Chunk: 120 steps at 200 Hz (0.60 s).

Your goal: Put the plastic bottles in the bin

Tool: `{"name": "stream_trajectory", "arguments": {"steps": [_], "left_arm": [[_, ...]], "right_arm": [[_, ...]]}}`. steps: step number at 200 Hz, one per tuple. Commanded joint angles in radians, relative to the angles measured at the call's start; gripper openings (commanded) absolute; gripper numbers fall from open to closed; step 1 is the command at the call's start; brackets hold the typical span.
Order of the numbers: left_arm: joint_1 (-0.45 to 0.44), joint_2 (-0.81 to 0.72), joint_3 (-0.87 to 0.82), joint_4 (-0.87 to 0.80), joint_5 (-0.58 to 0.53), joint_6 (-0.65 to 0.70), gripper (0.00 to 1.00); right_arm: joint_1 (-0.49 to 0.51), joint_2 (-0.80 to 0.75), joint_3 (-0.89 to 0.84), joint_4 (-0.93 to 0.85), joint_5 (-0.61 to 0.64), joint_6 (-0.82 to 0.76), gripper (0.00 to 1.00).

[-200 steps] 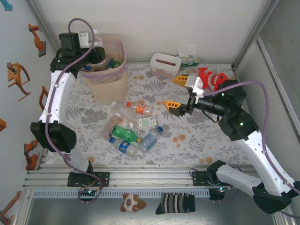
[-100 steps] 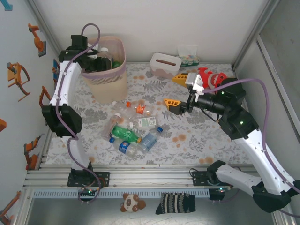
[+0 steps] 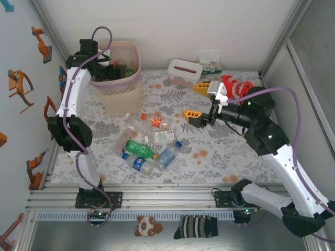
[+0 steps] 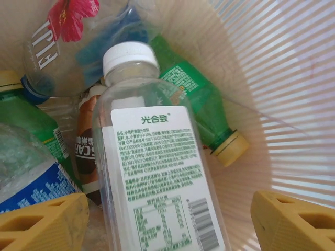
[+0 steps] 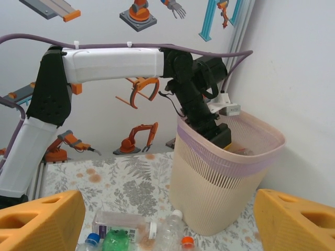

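A white-capped clear bottle (image 4: 157, 172) lies on other plastic bottles (image 4: 199, 99) inside the bin (image 3: 123, 97), untouched between the spread fingers of the left end effector (image 4: 167, 225), while a bottle cluster (image 3: 146, 144) sits on the tabletop (image 3: 220, 151) near the right end effector (image 3: 197, 101), its jaws likewise apart.

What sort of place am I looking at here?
Most likely a robotics lab test cell: two robot arms bolted to an aluminium rail at the edge of a table, plain white walls, and robot-arm stickers on one wall.
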Motion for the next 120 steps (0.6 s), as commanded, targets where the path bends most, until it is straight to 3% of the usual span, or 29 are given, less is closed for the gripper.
{"name": "stream_trajectory", "arguments": {"steps": [1,34,80,120], "left_arm": [[0.001,-0.068,0.033,0.005,0.009,0.007,0.82],[0.001,-0.084,0.036,0.013,0.013,0.007,0.81],[-0.003,-0.073,0.027,0.046,0.065,0.004,0.58],[0.0,-0.013,0.02,0.051,-0.003,0.023,0.41]], "right_arm": [[0.001,-0.021,0.022,0.008,0.005,0.016,0.83],[0.0,-0.025,0.021,0.007,0.005,0.019,0.83],[0.001,-0.052,0.004,0.01,0.023,0.038,0.82],[0.001,-0.089,-0.022,0.019,0.051,0.061,0.81]]}}
